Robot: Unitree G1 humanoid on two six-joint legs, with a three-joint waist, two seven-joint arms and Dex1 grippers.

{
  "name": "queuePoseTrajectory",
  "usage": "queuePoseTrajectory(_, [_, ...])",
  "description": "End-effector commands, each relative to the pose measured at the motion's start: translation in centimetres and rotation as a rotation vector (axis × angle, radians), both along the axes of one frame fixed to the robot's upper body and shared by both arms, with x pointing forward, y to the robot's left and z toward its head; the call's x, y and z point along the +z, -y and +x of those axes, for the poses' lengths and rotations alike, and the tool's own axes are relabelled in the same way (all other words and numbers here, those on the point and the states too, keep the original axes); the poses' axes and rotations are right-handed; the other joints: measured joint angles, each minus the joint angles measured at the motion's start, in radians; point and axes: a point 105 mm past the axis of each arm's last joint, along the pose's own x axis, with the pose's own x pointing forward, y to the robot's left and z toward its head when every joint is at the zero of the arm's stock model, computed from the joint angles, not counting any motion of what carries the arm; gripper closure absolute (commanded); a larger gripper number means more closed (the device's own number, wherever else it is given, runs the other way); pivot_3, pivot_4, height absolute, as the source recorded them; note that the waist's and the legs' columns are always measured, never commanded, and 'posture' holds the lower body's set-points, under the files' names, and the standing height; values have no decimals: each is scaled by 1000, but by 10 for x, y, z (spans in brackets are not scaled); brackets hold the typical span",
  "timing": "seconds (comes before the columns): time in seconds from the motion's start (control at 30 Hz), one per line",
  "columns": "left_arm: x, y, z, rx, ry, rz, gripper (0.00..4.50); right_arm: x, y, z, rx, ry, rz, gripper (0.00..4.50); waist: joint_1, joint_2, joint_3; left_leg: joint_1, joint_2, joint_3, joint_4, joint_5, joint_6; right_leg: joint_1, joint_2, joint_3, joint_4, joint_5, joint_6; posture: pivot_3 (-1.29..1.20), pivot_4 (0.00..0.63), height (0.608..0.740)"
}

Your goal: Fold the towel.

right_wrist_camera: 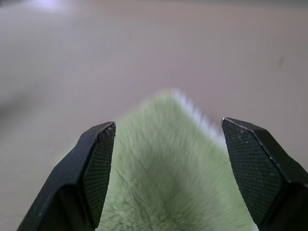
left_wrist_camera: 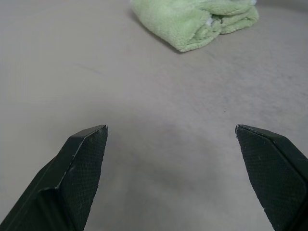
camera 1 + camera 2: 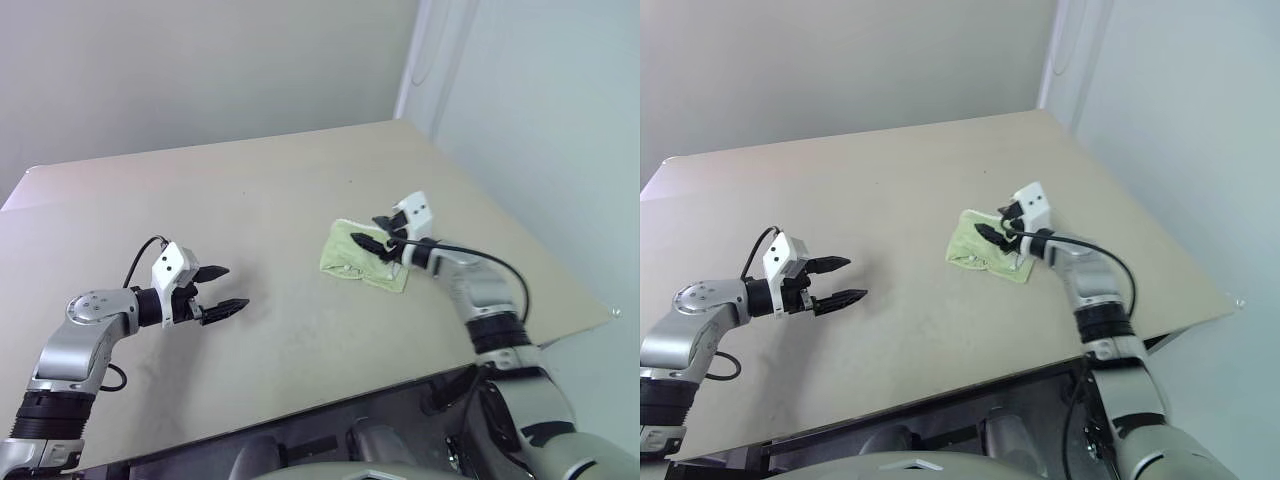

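Folded towel, hands off.

Towel (image 3: 362, 258) lying right of centre on the table (image 3: 250, 200), already bunched into a small folded bundle. Right gripper (image 3: 378, 233) hovering over it, jaws wide, holding nothing. Left gripper (image 3: 222, 292) lower left, wide, empty, well apart. Probably the closing step: next, tidying or pressing the fold, or backing away.

towel (image 1: 168, 159): blurred, cut off at frame edge | far side behind right claw (image 3: 378, 235)
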Motion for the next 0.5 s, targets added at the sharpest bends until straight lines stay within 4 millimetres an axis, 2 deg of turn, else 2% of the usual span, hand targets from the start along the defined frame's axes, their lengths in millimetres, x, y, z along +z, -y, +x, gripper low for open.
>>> queuePoseTrajectory(0.03, [18, -1, 7, 2, 65, -6, 0, 31, 1, -23, 98, 66, 24, 845, 1, 0, 0, 0, 0, 0, 0, 0, 0, 0, 0, 0, 0, 0, 0, 0, 0, 740])
queuePoseTrajectory(0.27, [28, -9, 19, 45, 96, -3, 0, 20, 4, -72, 295, -14, -37, 845, 0, 0, 0, 1, 0, 1, 1, 0, 0, 1, 0, 0, -1, -5, 0, 0, 0, 740])
queuePoseTrajectory(0.5, [28, -15, 17, 87, 85, -8, 0, 12, 6, -84, 329, -58, -62, 845, 1, -1, 0, 1, 0, 1, 1, 0, 0, 1, 0, 1, -1, -5, 0, 0, 0, 740])
